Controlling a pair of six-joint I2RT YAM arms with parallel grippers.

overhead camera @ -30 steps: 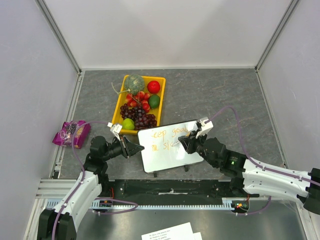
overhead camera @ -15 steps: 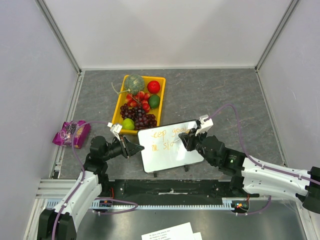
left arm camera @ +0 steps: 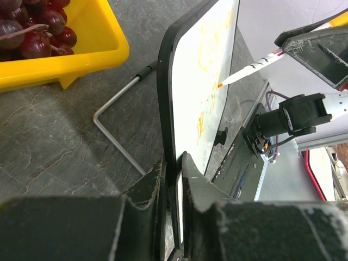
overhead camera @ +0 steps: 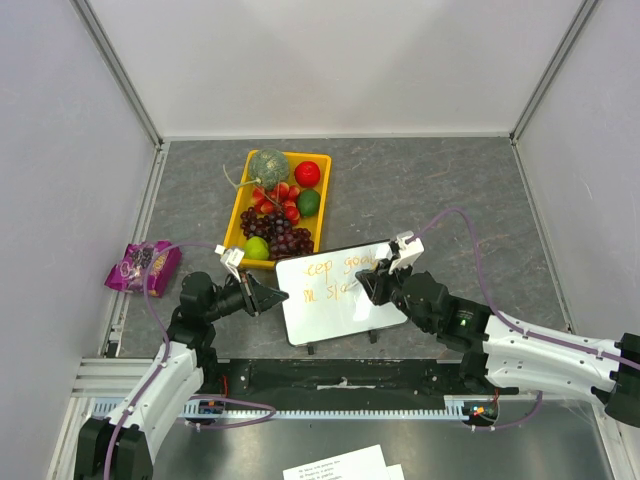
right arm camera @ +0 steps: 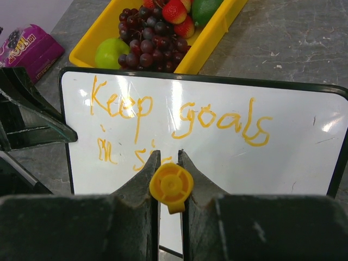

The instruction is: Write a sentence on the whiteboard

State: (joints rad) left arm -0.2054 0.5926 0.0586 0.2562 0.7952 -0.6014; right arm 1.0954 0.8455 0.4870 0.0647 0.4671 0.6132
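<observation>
The whiteboard (overhead camera: 335,300) stands tilted on the table's near middle, its dark frame clamped at the left edge by my left gripper (overhead camera: 272,296), which is shut on it (left arm camera: 174,163). Orange letters of the sentence (right arm camera: 136,109) read "Keep goals" on top and "in si" below, the later strokes hidden behind my fingers. My right gripper (overhead camera: 372,280) is shut on an orange marker (right arm camera: 171,186), seen end-on between the fingers (right arm camera: 142,179). In the left wrist view the marker (left arm camera: 255,66) slants down to the whiteboard (left arm camera: 204,81), tip against its face.
A yellow tray (overhead camera: 236,212) of grapes, strawberries, limes and other fruit sits just behind the board. A purple snack bag (overhead camera: 143,265) lies at the left edge. The board's wire stand (left arm camera: 117,136) rests on the grey table. White paper sheets (overhead camera: 340,465) lie below the arm bases.
My right gripper with the marker has barely moved at the second line. The left gripper and the board have stayed put.
</observation>
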